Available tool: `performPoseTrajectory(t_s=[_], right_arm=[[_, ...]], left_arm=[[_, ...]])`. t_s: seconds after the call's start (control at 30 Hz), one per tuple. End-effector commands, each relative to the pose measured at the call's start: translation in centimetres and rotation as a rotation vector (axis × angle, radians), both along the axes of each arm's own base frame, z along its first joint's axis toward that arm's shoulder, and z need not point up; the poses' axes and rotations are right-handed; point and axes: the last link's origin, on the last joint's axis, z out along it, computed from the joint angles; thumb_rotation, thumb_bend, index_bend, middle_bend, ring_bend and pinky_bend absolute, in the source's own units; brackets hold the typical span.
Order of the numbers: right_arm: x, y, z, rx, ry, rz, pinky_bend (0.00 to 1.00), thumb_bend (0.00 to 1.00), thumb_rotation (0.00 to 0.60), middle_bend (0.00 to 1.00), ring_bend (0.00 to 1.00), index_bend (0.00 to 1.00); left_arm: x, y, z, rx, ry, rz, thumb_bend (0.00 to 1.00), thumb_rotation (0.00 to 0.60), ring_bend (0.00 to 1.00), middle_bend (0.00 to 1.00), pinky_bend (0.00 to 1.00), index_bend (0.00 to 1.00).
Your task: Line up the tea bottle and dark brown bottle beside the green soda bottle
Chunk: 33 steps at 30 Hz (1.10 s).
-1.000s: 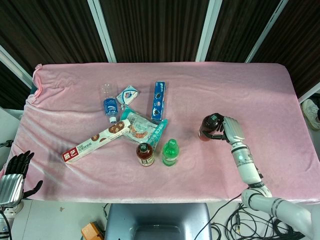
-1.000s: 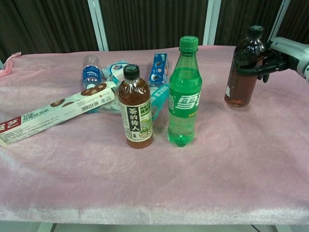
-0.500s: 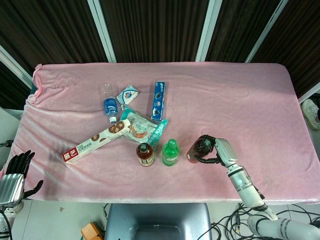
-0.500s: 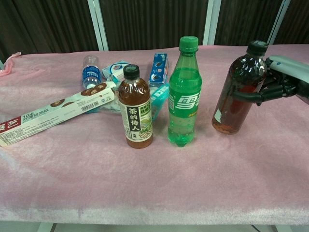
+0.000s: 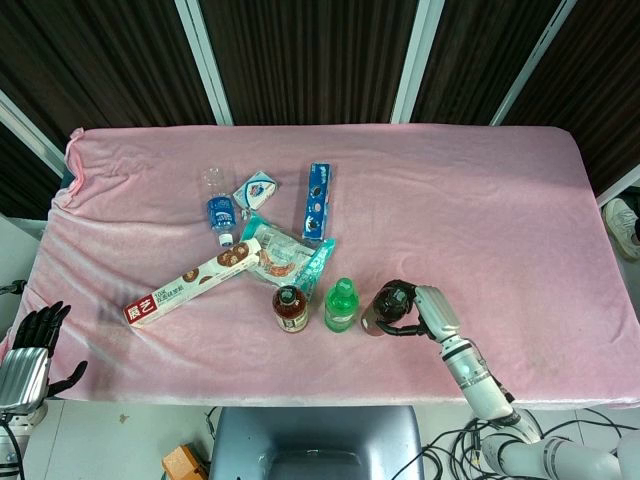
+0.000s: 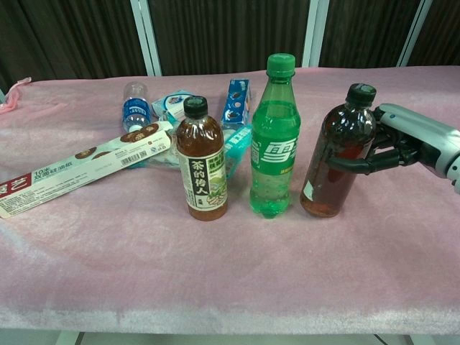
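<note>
R hand [image 6: 402,144] grips the brown bottle [image 6: 336,152] round its upper body, fingers [image 6: 359,163] wrapped across the front; bottle tilts a bit, cap leaning to 1 o'clock in chest view, base on or just above the cloth [image 6: 230,273], can't tell which. It sits just beside the soda bottle [image 6: 273,136], at its 3 o'clock, a narrow gap between them. Tea bottle [image 6: 201,162] stands upright at soda's 9 o'clock, close but not touching. So in chest view the three run L to R: tea, soda, brown, near the front edge.

In head view: tea [image 5: 290,309], soda [image 5: 341,305], brown [image 5: 385,305] in a row, R hand [image 5: 418,310] at brown's 3 o'clock.

L hand [image 5: 35,335] is off the table at its 8 o'clock corner, holding nothing, fingers loosely spread.

Behind the row, toward 11–12 o'clock: long cookie box [image 5: 190,279] lying flat, snack pack [image 5: 288,254], blue biscuit box [image 5: 317,201], small water bottle [image 5: 218,208] on its side, small white-blue packet [image 5: 256,187].
</note>
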Motion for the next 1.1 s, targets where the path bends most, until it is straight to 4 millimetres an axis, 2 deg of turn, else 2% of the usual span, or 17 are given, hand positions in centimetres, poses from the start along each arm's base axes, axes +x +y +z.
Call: performPoseTrajectory(t_s=[0.03,0.33,0.47,0.63,0.73,0.93,1.1], right_arm=[[-0.01,-0.07,-0.14,0.002,0.001,-0.002,0.71,0.38,0.600,0.66,0.68,0.97],[-0.11,-0.15,-0.47,0.018,0.008,0.002,0.71,0.37,0.600,0.66,0.67,0.91],[-0.16,-0.12,-0.48,0.018,0.007,0.007,0.69,0.37,0.600,0.64,0.61,0.80],[-0.35,-0.10,-0.48,0.026,0.008,0.014,0.62,0.37,0.600,0.49,0.44,0.59],[-0.40,-0.08,-0.38,0.025,0.005,0.018,0.60,0.37,0.600,0.42,0.38,0.49],[-0.53,-0.01,-0.21,0.035,0.017,0.022,0.55,0.37,0.600,0.33,0.29,0.35],[-0.48,0.07,-0.15,0.042,0.011,0.023,0.55,0.37,0.600,0.31,0.27,0.27]], left_arm=[[0.03,0.01,-0.03,-0.001,0.001,-0.001,0.27,0.600,0.00,0.02,0.00,0.00],[0.01,0.05,-0.17,-0.010,0.003,0.004,0.27,0.600,0.00,0.02,0.00,0.00],[0.04,0.05,-0.20,-0.011,0.005,0.004,0.27,0.600,0.00,0.02,0.00,0.00],[0.03,0.00,-0.19,-0.009,0.005,0.003,0.27,0.600,0.00,0.02,0.00,0.00],[0.04,0.02,-0.19,-0.009,0.005,0.003,0.27,0.600,0.00,0.02,0.00,0.00],[0.07,0.03,-0.17,-0.004,0.002,0.001,0.27,0.600,0.00,0.02,0.00,0.00],[0.06,0.06,-0.17,-0.005,0.001,0.001,0.27,0.600,0.00,0.02,0.00,0.00]])
